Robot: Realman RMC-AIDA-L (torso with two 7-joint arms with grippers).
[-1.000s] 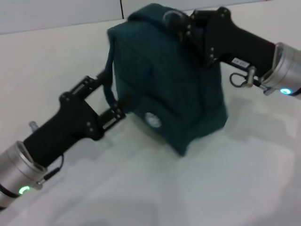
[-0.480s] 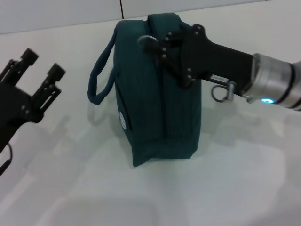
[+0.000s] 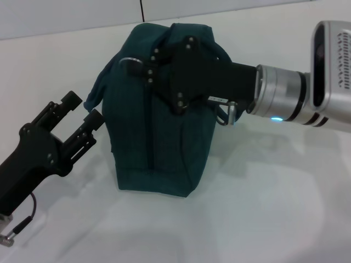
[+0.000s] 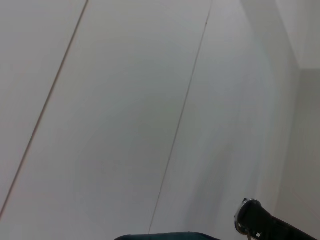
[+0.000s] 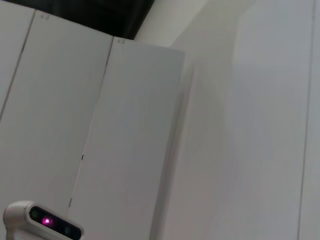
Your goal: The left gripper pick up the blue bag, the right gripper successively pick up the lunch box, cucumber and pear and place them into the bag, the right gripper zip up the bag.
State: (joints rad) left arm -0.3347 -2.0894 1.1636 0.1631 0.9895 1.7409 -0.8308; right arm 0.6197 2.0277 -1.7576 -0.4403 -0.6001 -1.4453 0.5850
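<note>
Standing upright mid-worktop, the blue bag (image 3: 164, 126) has the right end effector (image 3: 143, 64) pinched on its top zipper pull, while the left end effector (image 3: 82, 109) waits spread wide just beside it.

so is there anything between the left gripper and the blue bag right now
Nothing. In the head view the left gripper, fingers open, sits just beside the blue bag, close to its loop handle; only bare white table shows in the narrow gap.

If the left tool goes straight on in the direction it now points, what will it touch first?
Most likely the blue bag: the left tool, open, points at its near side beside the handle. Depth is uncertain from the head view.
</note>
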